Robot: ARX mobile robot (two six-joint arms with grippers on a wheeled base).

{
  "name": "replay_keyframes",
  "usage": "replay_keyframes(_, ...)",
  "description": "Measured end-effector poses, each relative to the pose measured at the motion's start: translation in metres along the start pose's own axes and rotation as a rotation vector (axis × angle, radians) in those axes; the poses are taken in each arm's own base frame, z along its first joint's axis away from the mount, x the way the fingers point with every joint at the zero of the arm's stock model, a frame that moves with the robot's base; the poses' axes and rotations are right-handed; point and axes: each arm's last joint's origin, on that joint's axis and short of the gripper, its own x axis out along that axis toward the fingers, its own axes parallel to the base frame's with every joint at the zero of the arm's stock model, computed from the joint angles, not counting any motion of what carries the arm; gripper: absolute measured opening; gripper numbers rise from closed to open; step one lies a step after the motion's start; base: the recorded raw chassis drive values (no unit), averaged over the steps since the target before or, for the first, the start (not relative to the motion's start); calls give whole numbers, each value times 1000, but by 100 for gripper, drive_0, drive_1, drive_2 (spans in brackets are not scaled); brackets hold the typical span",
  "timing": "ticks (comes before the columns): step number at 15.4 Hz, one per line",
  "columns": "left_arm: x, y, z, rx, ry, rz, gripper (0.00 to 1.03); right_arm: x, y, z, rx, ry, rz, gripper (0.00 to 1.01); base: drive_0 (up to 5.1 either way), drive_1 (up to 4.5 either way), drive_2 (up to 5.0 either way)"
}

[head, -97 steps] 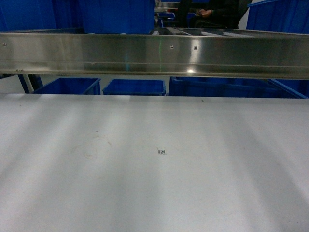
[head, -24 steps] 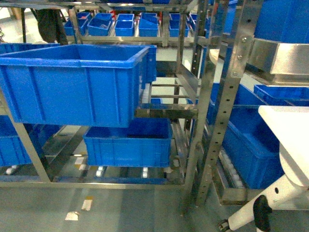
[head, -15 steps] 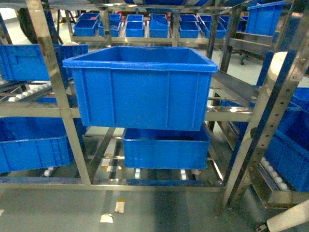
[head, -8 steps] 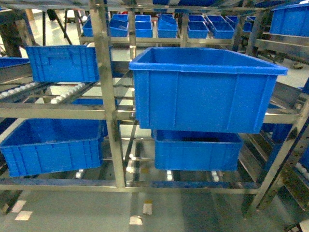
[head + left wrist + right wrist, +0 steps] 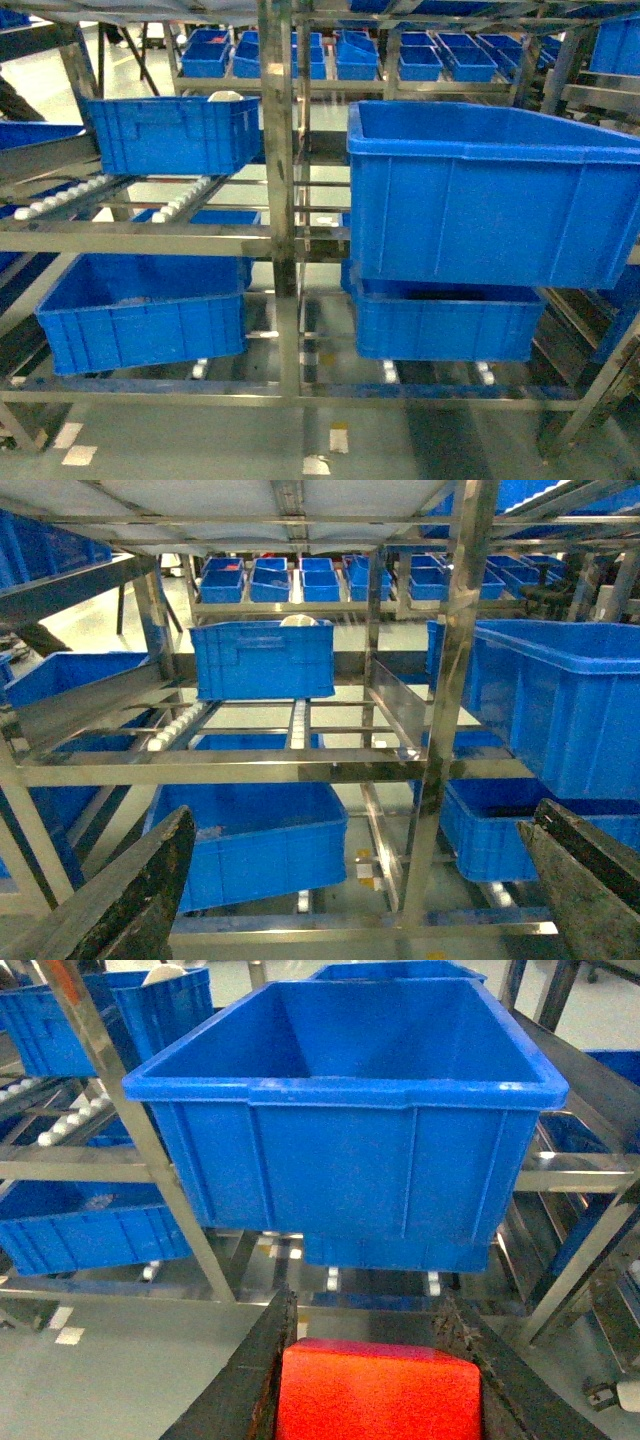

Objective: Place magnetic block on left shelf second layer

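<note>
The right gripper [image 5: 375, 1385] carried the small matte red magnetic cube [image 5: 375, 1392] clamped between its jaws, ready for shelving; the left gripper [image 5: 350, 900] stood wide apart, empty.

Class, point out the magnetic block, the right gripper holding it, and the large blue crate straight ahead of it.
magnetic block [image 5: 375, 1392]: right wrist view, middle of its red top face.
right gripper [image 5: 372, 1345]: right wrist view, midway between its fingertips.
large blue crate [image 5: 350, 1165]: right wrist view, front wall.

Crates [image 5: 490, 190]: I am seeing no readable text or label.
Shelf frame [image 5: 275, 150]: I am reading no signs or numbers.
</note>
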Motion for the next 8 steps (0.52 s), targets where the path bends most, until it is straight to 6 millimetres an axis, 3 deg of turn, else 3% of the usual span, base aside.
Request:
replay_keyframes(3,0,0,0,0,0,0,98,1,0,0,0,2,0,33,-494,247,247)
replay_keyframes(8,0,0,0,0,0,0,98,1,0,0,0,0,0,33,-1,427,-428)
